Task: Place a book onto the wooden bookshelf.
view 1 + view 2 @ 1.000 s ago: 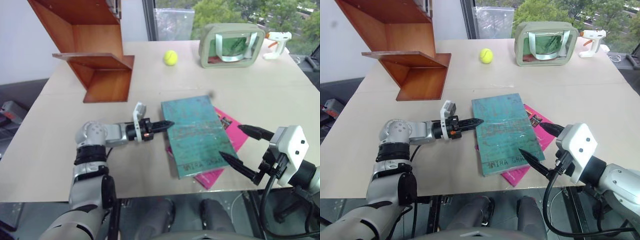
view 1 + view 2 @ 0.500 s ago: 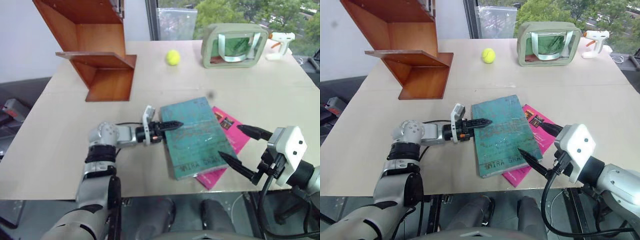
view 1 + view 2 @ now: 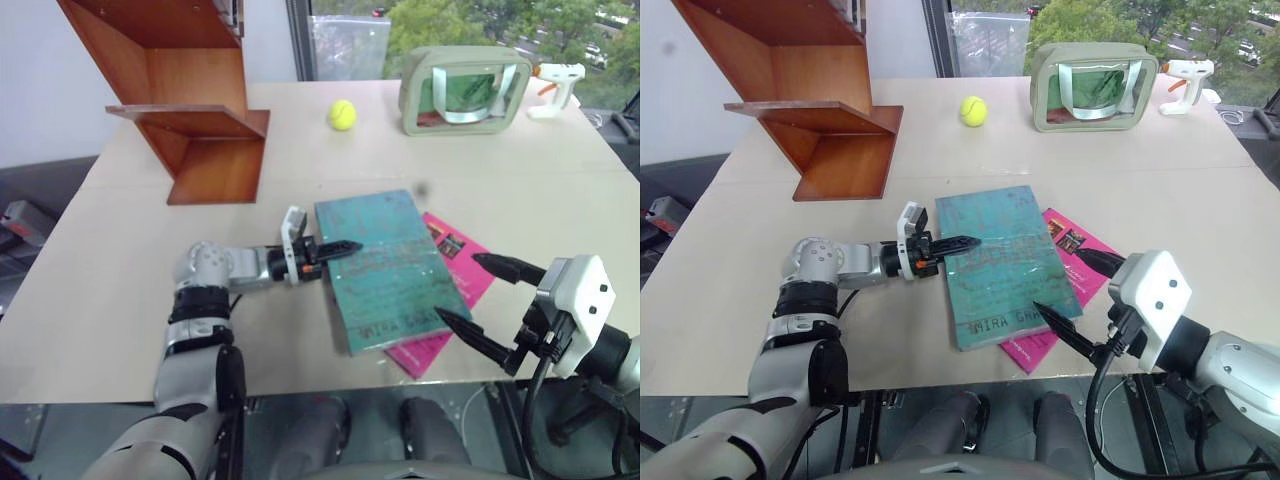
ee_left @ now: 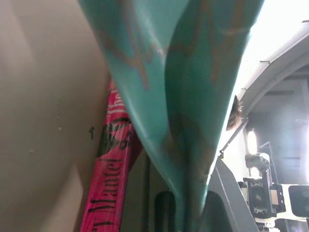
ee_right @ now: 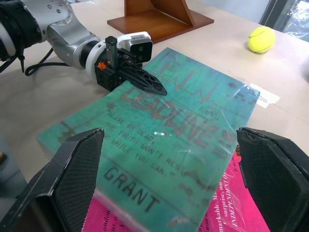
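Two books lie stacked on the table [image 3: 120, 260]. Going by size: the wooden bookshelf [image 3: 180, 110] stands at about 10 o'clock on the tabletop, well apart from the books, its slanted boards open toward me.

Next, the book [image 3: 385, 268], teal, thick, mottled cover, lies flat near table centre toward 6 o'clock, resting on the pink book [image 3: 450, 290], which pokes out at its 4 o'clock side.

Handling, my judgement: a heavy, flexible softcover block. A glossy wrap glints on the cover in the right wrist view, so I expect it to be slick. It may slide off the pink book rather than lift.

My left pincer [image 3: 335, 250] comes in level from 9 o'clock, fingers shut on the book's spine-side edge; the left wrist view shows teal cover pinched between them. That looks like a grip on the whole spine, squeezed together, which could let the block sag or swing open.

My right pincer [image 3: 480, 300] hangs at the book's 4 o'clock corner, fingers spread wide, holding nothing. It could support the far edge.
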Controlling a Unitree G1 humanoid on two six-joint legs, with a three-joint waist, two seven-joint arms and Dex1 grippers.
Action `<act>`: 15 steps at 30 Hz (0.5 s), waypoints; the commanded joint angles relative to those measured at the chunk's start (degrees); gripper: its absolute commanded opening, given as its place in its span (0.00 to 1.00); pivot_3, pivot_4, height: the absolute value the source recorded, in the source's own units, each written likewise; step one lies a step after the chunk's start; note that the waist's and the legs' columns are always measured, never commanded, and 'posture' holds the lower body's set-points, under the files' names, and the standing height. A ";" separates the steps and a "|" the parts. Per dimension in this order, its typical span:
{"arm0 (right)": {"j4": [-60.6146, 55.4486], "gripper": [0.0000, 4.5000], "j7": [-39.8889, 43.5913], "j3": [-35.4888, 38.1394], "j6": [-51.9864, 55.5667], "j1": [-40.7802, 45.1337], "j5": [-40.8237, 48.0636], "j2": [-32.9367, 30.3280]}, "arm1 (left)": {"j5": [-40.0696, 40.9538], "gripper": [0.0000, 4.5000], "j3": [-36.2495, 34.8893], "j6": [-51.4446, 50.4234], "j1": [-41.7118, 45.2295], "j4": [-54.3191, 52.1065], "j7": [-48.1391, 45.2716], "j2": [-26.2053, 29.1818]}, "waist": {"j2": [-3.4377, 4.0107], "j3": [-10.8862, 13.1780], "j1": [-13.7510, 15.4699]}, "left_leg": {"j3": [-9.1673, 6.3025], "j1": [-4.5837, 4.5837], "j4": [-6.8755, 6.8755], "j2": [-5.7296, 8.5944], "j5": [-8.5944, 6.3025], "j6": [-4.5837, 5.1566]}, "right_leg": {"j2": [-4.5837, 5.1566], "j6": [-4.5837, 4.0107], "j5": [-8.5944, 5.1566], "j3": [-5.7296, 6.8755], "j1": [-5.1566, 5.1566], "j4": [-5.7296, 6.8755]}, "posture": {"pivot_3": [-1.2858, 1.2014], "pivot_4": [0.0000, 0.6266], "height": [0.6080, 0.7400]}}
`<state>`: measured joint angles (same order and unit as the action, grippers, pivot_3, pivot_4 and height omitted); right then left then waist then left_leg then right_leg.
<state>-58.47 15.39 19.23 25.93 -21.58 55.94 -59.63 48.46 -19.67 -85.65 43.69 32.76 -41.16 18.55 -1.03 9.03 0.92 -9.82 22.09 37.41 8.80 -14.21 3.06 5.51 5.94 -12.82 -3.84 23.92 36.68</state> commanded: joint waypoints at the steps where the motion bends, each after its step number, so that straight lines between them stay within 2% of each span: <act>1: -1.53 1.00 1.84 3.51 -1.61 -1.22 -0.48 0.35 | 1.38 0.01 -1.05 0.20 3.02 -0.58 -2.86 2.82 | -0.07 0.04 0.04 | 0.00 0.02 0.00 0.01 0.00 0.00 | 0.00 0.00 0.00 0.00 0.01 0.00 | 0.52 0.24 1.00; 15: 0.50 1.00 7.47 4.84 0.25 9.45 4.65 1.82 | 1.29 0.01 -0.98 0.87 2.95 -2.05 -5.12 6.96 | -0.10 0.06 -0.06 | 0.00 0.02 0.00 0.00 0.00 0.00 | 0.01 0.00 0.00 0.00 0.01 -0.01 | 0.52 0.24 1.00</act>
<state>-57.70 22.25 22.47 26.54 -13.46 58.70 -58.12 48.42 -19.46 -85.53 45.82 32.62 -44.30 23.82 -1.13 9.09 0.85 -9.82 22.10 37.42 8.80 -14.22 3.06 5.52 5.93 -12.81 -3.84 23.93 36.67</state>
